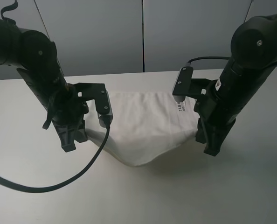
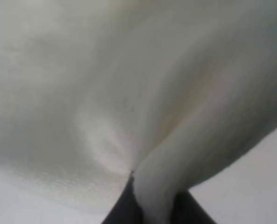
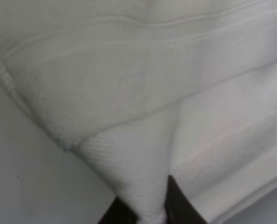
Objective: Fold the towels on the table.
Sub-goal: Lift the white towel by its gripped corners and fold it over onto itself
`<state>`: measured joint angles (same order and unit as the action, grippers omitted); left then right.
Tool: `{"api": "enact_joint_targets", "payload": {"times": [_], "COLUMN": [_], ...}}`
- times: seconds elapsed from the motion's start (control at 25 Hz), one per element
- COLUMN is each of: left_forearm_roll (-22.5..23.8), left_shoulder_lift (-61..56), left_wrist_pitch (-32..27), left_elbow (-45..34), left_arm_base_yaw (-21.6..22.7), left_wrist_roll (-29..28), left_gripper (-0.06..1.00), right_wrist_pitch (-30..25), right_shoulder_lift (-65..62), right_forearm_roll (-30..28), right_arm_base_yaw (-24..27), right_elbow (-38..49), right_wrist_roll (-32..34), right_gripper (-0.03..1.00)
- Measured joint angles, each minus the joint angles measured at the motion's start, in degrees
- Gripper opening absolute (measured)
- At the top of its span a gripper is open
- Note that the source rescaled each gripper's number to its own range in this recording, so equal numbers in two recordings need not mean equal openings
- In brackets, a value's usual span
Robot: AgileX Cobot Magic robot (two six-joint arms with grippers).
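Observation:
A white terry towel (image 1: 141,126) hangs between my two grippers above the white table (image 1: 138,196), its middle sagging toward the tabletop. My left gripper (image 1: 72,140) is shut on the towel's near left corner; in the left wrist view the towel (image 2: 143,116) bunches between the dark fingers (image 2: 122,210). On the right, my right gripper (image 1: 211,142) is shut on the near right corner, the cloth (image 3: 143,140) pinched between its fingers (image 3: 178,203). A small label with dark print (image 1: 181,106) shows near the right arm. The towel's far edge lies on the table.
A black cable (image 1: 59,182) loops from the left arm over the front left of the table. Grey wall panels (image 1: 143,32) stand behind the table's far edge.

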<state>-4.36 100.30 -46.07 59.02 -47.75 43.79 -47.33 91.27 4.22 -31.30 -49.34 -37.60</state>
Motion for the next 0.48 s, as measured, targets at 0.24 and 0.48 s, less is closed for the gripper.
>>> {"api": "enact_joint_targets", "payload": {"times": [0.24,0.48], "left_forearm_roll": [-0.9,-3.2], "left_shoulder_lift": [-0.1,-1.1], "left_wrist_pitch": [-2.3,-4.8], "left_elbow": [0.0,-0.5], "left_arm_base_yaw": [0.0,0.0], "left_wrist_roll": [-4.0,-4.8], "left_gripper": [0.00,0.00], "right_wrist_pitch": [-4.8,-8.0], "right_shoulder_lift": [-0.1,-0.9], "right_forearm_roll": [1.0,4.5], "right_arm_base_yaw": [0.0,0.0], "right_elbow": [0.0,0.0], "right_wrist_roll": [1.8,2.1], "right_gripper": [0.00,0.00]}}
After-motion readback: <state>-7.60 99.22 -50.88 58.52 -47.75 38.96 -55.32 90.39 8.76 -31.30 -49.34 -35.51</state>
